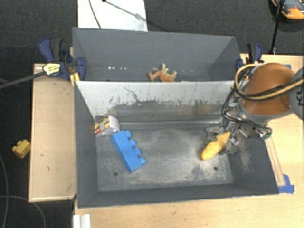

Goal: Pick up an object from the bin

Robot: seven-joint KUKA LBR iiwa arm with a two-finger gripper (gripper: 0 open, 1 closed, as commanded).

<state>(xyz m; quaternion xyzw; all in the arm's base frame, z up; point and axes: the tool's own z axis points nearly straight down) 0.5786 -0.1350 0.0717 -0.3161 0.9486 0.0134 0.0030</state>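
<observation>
The hand (231,137) is low at the right side of the bin (156,186), at the upper end of a yellow banana-shaped toy (210,150) lying on the floor there; whether it is clenched or released cannot be told. A blue brick (128,150) lies well apart, left

Grey bin (166,184): blue brick (128,150) left, yellow toy (212,149) right, small packet (106,125) back-left.
</observation>
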